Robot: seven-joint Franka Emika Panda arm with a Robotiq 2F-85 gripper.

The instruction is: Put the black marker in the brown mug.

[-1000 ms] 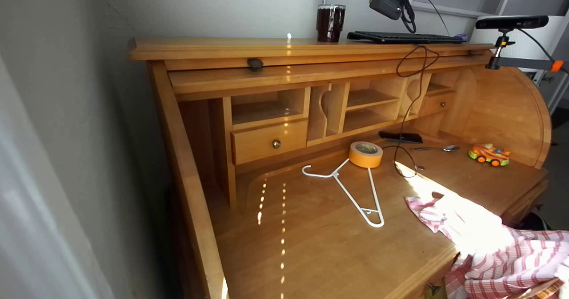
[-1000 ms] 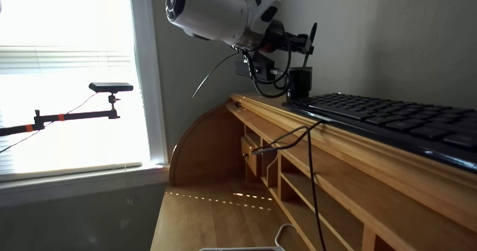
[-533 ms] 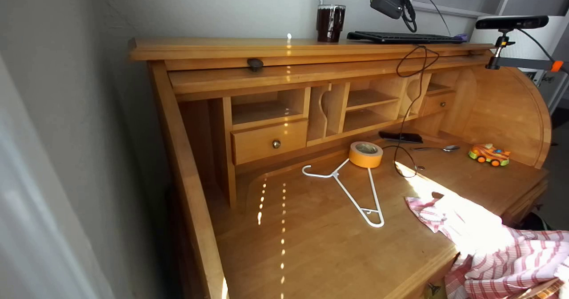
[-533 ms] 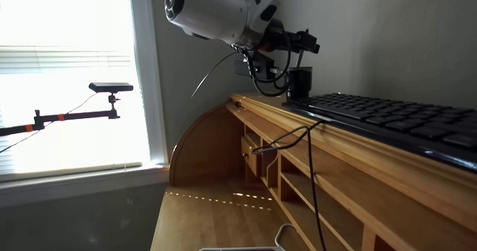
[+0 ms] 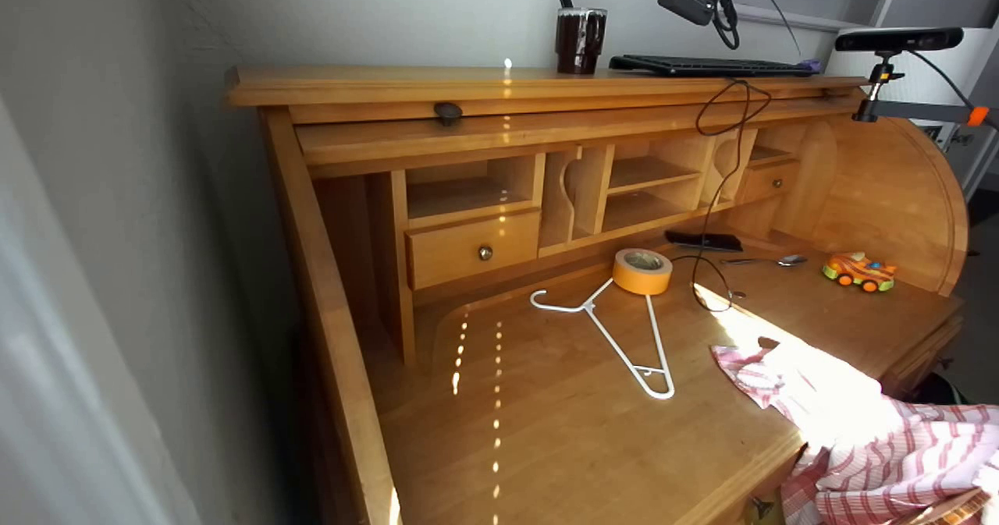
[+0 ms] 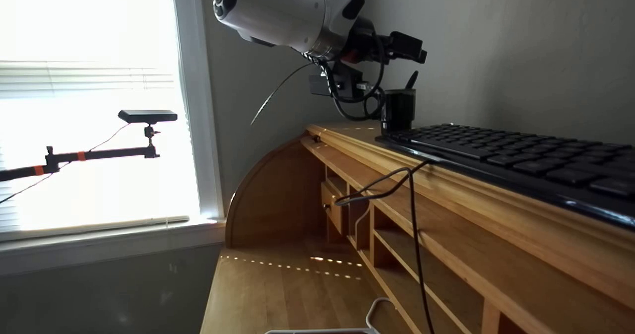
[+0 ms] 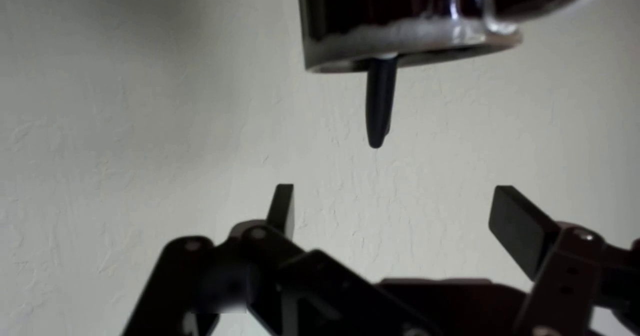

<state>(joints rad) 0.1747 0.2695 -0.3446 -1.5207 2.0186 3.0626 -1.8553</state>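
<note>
In an exterior view the white arm (image 6: 278, 14) slopes down to the gripper (image 7: 392, 208), which reaches outward, dipping slightly. Its jaws are spread wide, with wall (image 7: 350, 226) showing between them in the wrist view. Just below the jaws, clear of both fingers (image 7: 520, 226), the black marker (image 7: 380, 101) stands tilted in the brown mug (image 7: 370, 6), its black end poking above the rim. The mug is upright, the keyboard (image 6: 526, 160) lying beside it. Half a second ago the marker's pale shaft ran from the jaws down to the mug; since then it has dropped in and the gripper has risen a little.
</note>
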